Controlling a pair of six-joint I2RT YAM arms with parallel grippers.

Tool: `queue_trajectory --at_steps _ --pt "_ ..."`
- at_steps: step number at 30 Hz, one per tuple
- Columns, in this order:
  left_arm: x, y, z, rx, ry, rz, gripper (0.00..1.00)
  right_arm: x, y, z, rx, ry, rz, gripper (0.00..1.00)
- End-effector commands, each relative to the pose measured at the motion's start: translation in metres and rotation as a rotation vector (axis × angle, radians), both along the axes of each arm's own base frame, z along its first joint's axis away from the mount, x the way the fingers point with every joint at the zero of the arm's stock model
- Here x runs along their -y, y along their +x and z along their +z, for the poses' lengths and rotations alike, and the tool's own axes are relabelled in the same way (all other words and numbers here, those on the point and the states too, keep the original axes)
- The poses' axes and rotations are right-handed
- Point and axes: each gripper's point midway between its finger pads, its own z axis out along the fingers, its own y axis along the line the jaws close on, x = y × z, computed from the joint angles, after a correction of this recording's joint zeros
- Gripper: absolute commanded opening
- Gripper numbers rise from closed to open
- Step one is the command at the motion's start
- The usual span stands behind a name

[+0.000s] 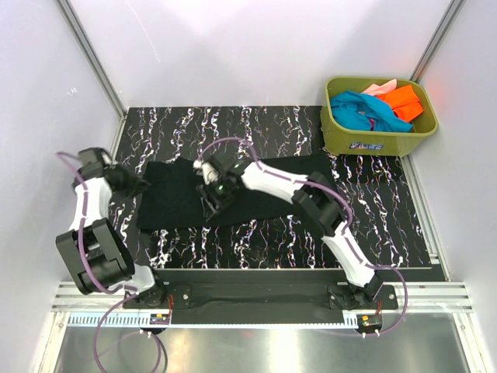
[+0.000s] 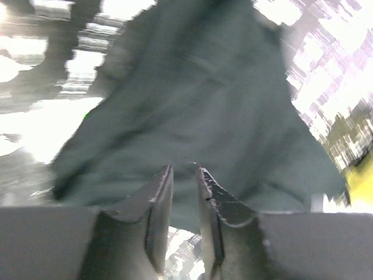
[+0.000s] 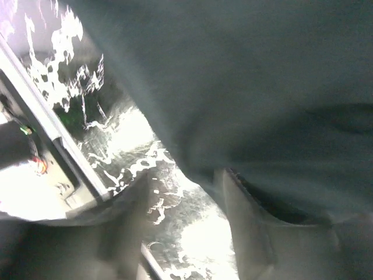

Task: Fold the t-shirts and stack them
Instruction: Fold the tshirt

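A large black t-shirt (image 1: 175, 198) lies spread on the left-middle of the black marbled table (image 1: 373, 210). My left gripper (image 1: 140, 185) is at the shirt's left edge. In the left wrist view its fingers (image 2: 163, 192) stand nearly together above the shirt. My right gripper (image 1: 213, 196) is over the middle of the shirt. In the right wrist view its jaws (image 3: 185, 175) stand wide apart, with the shirt's (image 3: 250, 87) edge draped against the right finger (image 3: 245, 216). Teal (image 1: 363, 109), orange (image 1: 404, 101) and pink (image 1: 379, 88) shirts lie in the tub.
The olive-green tub (image 1: 378, 142) stands at the back right corner of the table. White walls with metal posts close in the left, back and right sides. A metal rail (image 1: 264, 299) with both arm bases runs along the near edge.
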Motion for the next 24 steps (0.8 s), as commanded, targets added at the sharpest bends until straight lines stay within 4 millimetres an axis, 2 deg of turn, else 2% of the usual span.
queue_trajectory --at_steps 1,2,4,5,6,7,8,10,11,12,13,14,16,17,18,20,22,24 --pt "0.062 0.028 0.018 0.131 -0.125 -0.197 0.24 0.013 0.059 0.074 0.025 0.152 -0.198 0.64" --pt "0.07 0.032 0.014 0.123 -0.136 -0.216 0.21 0.025 0.082 0.077 0.019 0.16 -0.26 0.99" --pt "0.095 0.039 0.012 0.138 -0.18 -0.258 0.19 0.034 0.1 0.078 -0.021 0.174 -0.317 1.0" --pt "0.102 0.044 0.01 0.152 -0.19 -0.267 0.19 0.041 0.118 0.085 -0.003 0.185 -0.35 1.0" --pt "0.109 0.042 -0.001 0.128 -0.213 -0.265 0.18 0.045 0.122 0.081 0.0 0.161 -0.361 1.0" --pt "0.115 0.042 -0.004 0.12 -0.238 -0.256 0.17 0.048 0.129 0.082 0.017 0.154 -0.372 1.0" --pt "0.119 0.042 -0.008 0.117 -0.245 -0.255 0.14 0.048 0.138 0.091 0.052 0.164 -0.383 1.0" --pt "0.117 0.032 -0.028 0.054 -0.237 -0.226 0.1 0.044 0.142 0.091 0.064 0.17 -0.37 1.0" --pt "0.115 0.024 -0.035 0.013 -0.227 -0.214 0.09 0.038 0.146 0.106 0.075 0.209 -0.353 1.0" --pt "0.107 0.02 -0.045 -0.021 -0.183 -0.187 0.07 0.035 0.145 0.095 0.041 0.197 -0.348 0.98" --pt "0.103 0.012 -0.053 -0.053 -0.165 -0.178 0.06 0.029 0.148 0.104 0.042 0.224 -0.342 0.9" --pt "0.1 0.006 -0.059 -0.084 -0.158 -0.167 0.05 0.026 0.147 0.103 0.017 0.234 -0.336 0.83" --pt "0.095 -0.005 -0.072 -0.132 -0.134 -0.145 0.02 0.018 0.146 0.093 -0.033 0.253 -0.342 0.6" --pt "0.092 -0.013 -0.078 -0.167 -0.125 -0.132 0.01 0.013 0.148 0.093 -0.043 0.287 -0.334 0.44" --pt "0.087 -0.016 -0.082 -0.182 -0.106 -0.113 0.0 0.009 0.145 0.09 -0.08 0.298 -0.343 0.12" --pt "0.082 -0.028 -0.088 -0.212 -0.09 -0.086 0.0 0.004 0.139 0.082 -0.13 0.322 -0.321 0.03" --pt "0.072 -0.034 -0.093 -0.222 -0.072 -0.045 0.01 0.006 0.133 0.062 -0.182 0.297 -0.322 0.02" --pt "0.063 -0.039 -0.096 -0.229 -0.05 -0.01 0.03 0.006 0.128 0.05 -0.205 0.295 -0.309 0.02"
